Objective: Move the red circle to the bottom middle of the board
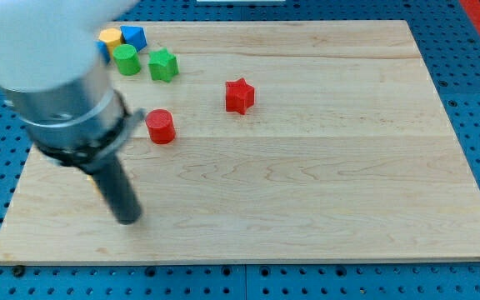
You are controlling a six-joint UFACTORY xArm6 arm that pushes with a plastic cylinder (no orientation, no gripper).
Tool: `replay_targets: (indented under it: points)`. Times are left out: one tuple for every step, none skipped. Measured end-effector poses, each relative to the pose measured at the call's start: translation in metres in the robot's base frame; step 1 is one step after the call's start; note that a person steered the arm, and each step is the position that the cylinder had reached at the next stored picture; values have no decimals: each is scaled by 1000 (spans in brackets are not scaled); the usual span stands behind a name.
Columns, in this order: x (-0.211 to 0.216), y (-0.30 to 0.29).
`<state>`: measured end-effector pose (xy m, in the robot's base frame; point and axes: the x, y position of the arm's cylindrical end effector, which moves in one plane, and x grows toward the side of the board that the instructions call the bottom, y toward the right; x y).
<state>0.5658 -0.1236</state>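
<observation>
Arm leaning in from the view's top left, blurred, dark rod angled down, my tip [128, 218] on the wooden board [323, 192] near its bottom left, fingerless and holding nothing, red circle [160, 127] above-right of it, apart, no readable writing

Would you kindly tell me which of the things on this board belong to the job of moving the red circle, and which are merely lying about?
Belonging to the job:
- red circle, at the view's left of centre
- my tip, below and to the view's left of it, apart
- board

Lying about:
- red star
- green star
- green circle
- blue block
- yellow block
</observation>
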Motion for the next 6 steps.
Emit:
replay_targets:
  points:
    - [-19,20]
    - [-64,24]
    - [-94,-22]
    - [-119,-40]
    - [-129,-35]
    - [-137,-24]
